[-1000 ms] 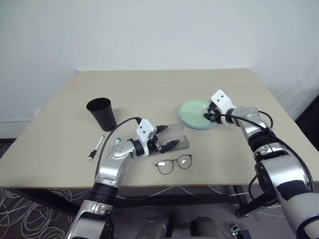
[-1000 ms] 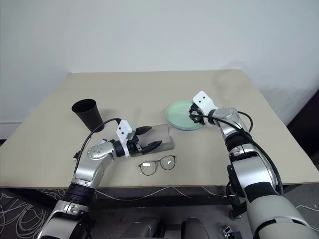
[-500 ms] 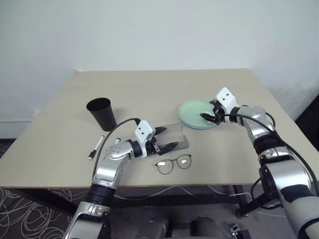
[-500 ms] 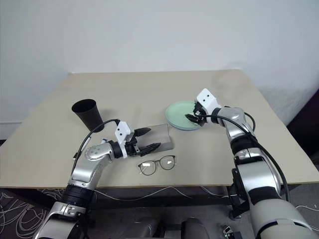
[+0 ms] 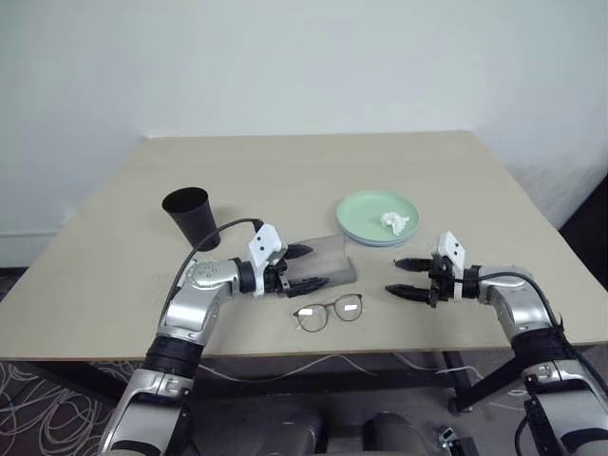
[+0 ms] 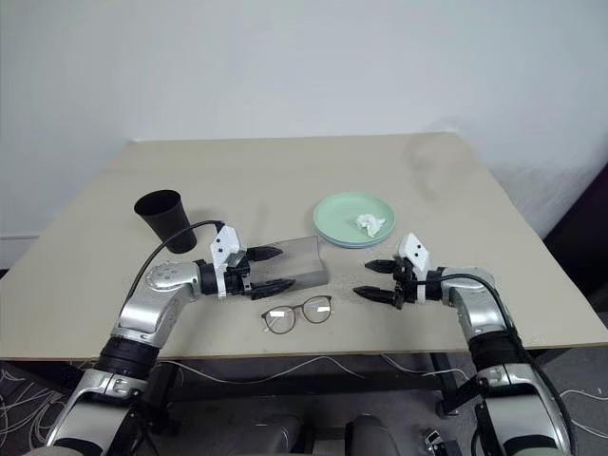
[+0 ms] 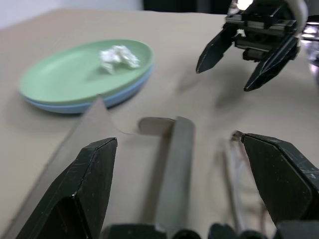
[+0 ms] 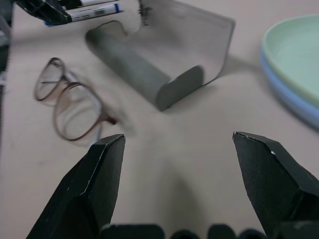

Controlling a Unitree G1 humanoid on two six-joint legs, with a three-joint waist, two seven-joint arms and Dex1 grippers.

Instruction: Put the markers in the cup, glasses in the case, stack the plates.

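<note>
Starting at the left of the desk (image 5: 285,161), the cup (image 5: 194,217) is seen upright, the left gripper (image 5: 302,268) is spread empty over the open case (image 5: 328,261), the glasses (image 5: 330,313) lie just in front of it, and the right gripper (image 5: 407,279), released and empty, points at them, with the plates (image 5: 370,220) stacked behind under a white scrap (image 5: 394,221). A marker (image 8: 92,11) lies left of the case. Thin wire rims could be bent or pushed off the near edge by a clumsy pinch; no writing is legible.
</note>
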